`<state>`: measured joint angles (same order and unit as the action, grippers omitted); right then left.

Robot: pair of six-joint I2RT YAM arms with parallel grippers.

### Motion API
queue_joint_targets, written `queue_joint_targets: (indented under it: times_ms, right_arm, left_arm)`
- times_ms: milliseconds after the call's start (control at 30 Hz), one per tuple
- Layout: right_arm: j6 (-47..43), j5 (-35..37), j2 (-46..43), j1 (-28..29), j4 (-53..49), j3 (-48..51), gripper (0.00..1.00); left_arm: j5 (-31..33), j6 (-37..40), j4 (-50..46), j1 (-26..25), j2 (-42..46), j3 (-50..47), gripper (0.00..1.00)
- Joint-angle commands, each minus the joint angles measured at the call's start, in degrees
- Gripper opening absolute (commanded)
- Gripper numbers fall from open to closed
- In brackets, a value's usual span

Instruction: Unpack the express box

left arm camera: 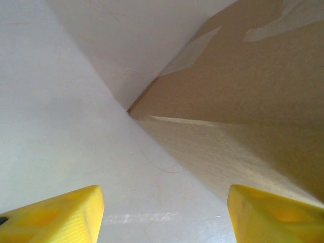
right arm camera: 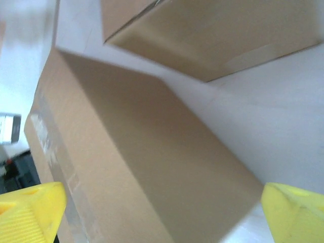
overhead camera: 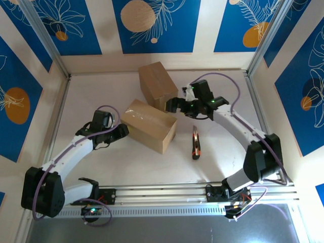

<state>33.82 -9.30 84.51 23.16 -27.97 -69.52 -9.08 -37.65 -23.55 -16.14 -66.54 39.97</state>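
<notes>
Bracing stage: left claw [overhead camera: 121, 131] at nine o'clock, right claw [overhead camera: 173, 106] at two, both wide, flank taped box [overhead camera: 149, 125]; cutter [overhead camera: 195, 144] probably next.

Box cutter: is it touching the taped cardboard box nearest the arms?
Apart. The top external view shows a strip of bare table between the box cutter and the right end of the taped box.

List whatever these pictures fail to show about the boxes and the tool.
1. Near box contents: top view, closed taped flaps hide them.
2. Far box upper part: right wrist view, cut off by the top edge.
3. Tool beside the near box: top view, too small to tell whether a blade is out.
4. Upper-left corner, right wrist view: blurred.
</notes>
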Motion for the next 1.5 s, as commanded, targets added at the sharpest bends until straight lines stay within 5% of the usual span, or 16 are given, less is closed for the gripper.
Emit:
queue_joint_targets:
  times_ms: [0, 133, 567, 833, 1467]
  right_arm:
    - [2.47, 10.95, -7.03, -2.58, -11.45, 2.59, 0.99]
    - [2.95, 21.17, -10.5, -1.97, -20.65, 9.08, 1.0]
    - [14.2, 27.09, 1.74, 8.12, -17.02, 20.93, 0.91]
    - [16.37, 27.5, 7.44, 8.8, -13.01, 21.79, 0.82]
    - [15.73, 26.25, 2.39, 7.17, -9.33, 26.13, 0.48]
  left_arm:
    - [5.24, 1.5, -6.35, -0.12, 3.19, 3.42, 0.68]
    - [9.18, 3.48, -12.23, -0.12, 5.05, 6.6, 0.72]
    - [8.47, 4.46, -14.77, -0.16, 5.13, 11.45, 0.75]
    - [8.55, 4.87, -15.27, -0.12, 5.11, 11.38, 0.75]
    - [3.9, 6.13, -14.51, -0.17, 5.9, 12.31, 0.76]
